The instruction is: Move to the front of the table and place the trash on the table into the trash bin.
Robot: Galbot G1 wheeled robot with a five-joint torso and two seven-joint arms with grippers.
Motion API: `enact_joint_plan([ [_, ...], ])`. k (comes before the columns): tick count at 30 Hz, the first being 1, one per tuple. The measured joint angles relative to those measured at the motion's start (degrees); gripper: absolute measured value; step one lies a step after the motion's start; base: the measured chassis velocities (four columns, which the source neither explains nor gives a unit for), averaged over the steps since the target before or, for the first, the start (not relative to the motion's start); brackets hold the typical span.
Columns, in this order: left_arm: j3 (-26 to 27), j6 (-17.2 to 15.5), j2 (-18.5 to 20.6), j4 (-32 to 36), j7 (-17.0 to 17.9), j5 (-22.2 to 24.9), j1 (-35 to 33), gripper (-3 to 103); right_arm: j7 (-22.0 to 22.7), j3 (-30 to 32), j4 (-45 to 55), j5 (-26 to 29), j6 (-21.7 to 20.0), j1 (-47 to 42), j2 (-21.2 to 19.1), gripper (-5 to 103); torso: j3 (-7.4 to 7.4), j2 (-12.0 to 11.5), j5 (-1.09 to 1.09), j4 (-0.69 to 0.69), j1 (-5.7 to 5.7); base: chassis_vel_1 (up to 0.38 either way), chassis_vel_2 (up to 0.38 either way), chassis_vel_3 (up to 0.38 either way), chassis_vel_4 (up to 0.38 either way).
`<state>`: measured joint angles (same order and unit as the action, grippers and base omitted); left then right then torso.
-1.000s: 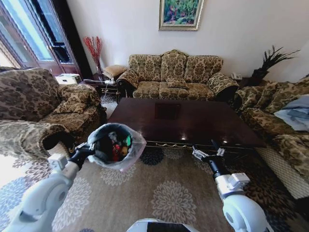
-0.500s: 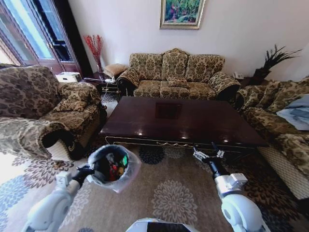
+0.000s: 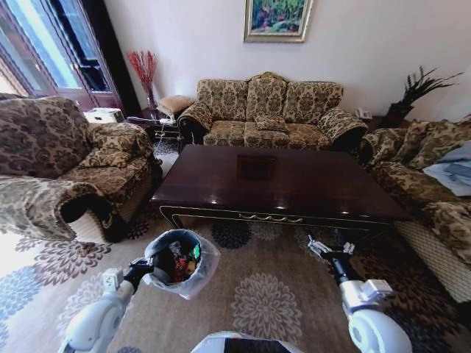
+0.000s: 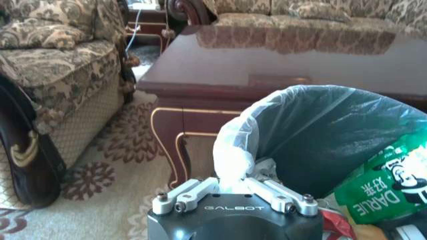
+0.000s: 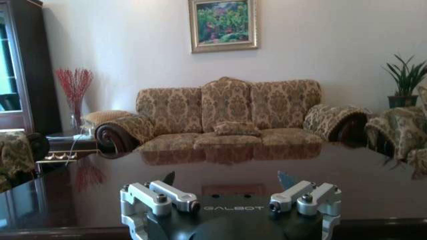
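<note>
Lowered and pulled back from the table [image 3: 280, 184] since a second ago: trash bin [image 3: 175, 257] now down near the carpet [image 3: 265, 301], well short of the table's near left corner, table showing farther off in the head view. On the left, left gripper [image 3: 146, 269] with jaws closed on the bin's rim and bunched liner bag [image 4: 267, 130], pinching plastic and lip together, probably so the bin travels without the liner slipping. Inside the bin, the trash [image 3: 180, 257] already gathered: green packet [image 4: 387, 187] lying against the inner wall, white lettering reading "DARLIE" with Chinese characters beside it, a scrap of red lower down, other pieces too hidden to name. "GALBOT" stamped on the left wrist housing. Tabletop bare and glossy, only sofa reflections across it, so the collecting looks finished. Over to the right, right gripper [image 3: 330, 250] hanging off the near right edge of the table, jaws spread wide, nothing between them, "GALBOT" again on its housing, apparently just waiting.
</note>
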<state>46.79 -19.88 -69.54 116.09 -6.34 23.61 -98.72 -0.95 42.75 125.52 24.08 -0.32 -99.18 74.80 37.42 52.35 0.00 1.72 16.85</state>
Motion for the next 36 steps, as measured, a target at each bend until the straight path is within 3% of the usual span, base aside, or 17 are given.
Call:
enact_joint_plan([
  [13,-2.3,0.8,1.1,-6.9,0.2,-1.9,2.1,2,-1.7,0.0,-2.4,-0.1,2.3,-1.2,1.9,100,-1.73,-3.1,0.0,-0.01,-1.42,0.0,0.0,0.0,0.0],
  [19,-1.1,1.0,2.9,-12.3,-3.0,-0.7,3.8,2,-1.8,1.4,-3.6,1.4,3.5,-1.9,2.0,100,-2.76,-4.9,-0.01,0.0,-2.2,0.0,0.0,0.0,0.0],
  [26,-0.4,1.3,4.6,-16.4,-3.7,1.3,5.8,2,-2.1,2.7,-4.1,1.6,4.0,-2.1,2.0,100,-3.67,-6.5,-0.01,-0.01,-2.88,0.0,0.0,0.0,0.0],
  [36,-0.6,3.6,6.9,-20.9,-7.2,2.6,6.5,2,-2.5,4.2,-4.1,0.7,4.5,-3.2,3.5,100,-5.07,-9.1,-0.01,0.0,-4.04,0.0,0.0,0.0,0.0],
])
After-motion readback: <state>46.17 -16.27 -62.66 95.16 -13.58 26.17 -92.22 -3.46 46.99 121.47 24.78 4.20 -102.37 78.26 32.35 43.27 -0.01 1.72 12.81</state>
